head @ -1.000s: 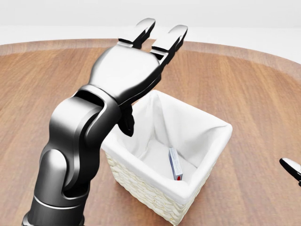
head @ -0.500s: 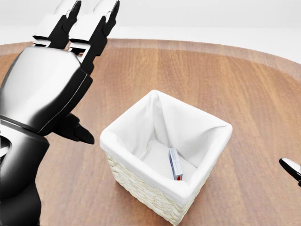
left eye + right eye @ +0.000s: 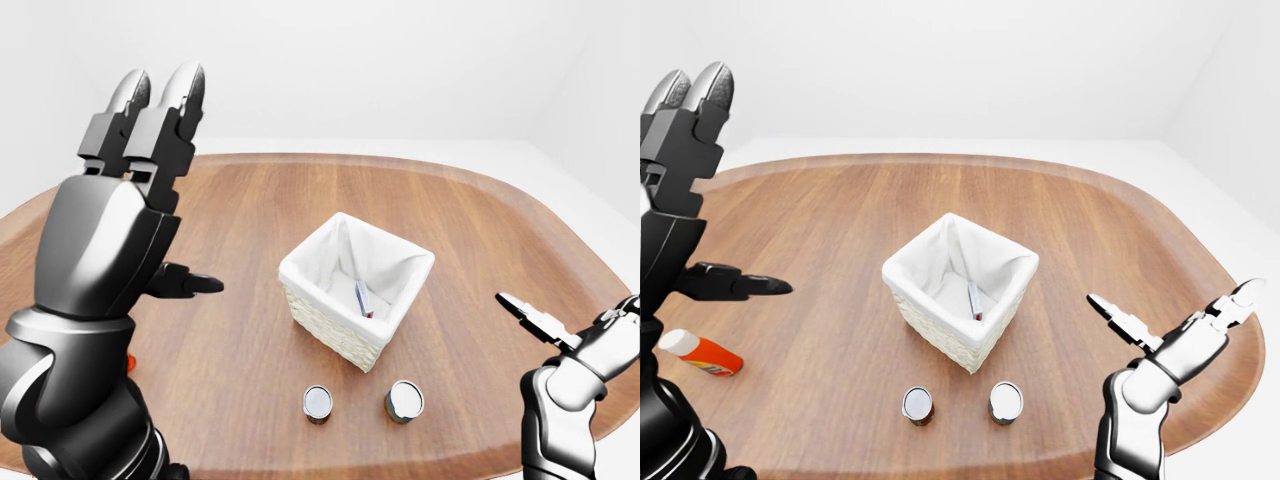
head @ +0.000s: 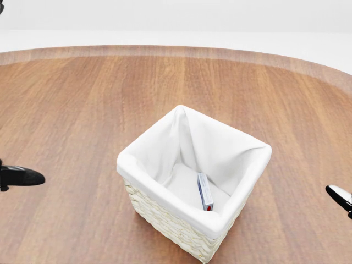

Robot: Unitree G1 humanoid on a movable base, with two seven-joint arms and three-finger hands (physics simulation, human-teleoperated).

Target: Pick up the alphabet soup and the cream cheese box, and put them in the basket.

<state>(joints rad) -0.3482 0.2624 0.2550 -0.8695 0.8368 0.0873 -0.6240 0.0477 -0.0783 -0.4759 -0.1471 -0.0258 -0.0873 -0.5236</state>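
Presently the left hand stands raised, fingers spread and empty, the basket to its right, cream cheese box inside.

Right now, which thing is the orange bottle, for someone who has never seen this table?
Start at the white-lined wicker basket mid-table in the right-eye view, then look far to its left, by the robot's left arm. The orange bottle lies on its side there; unlike the two upright cans below the basket, it is long, orange and white-capped.
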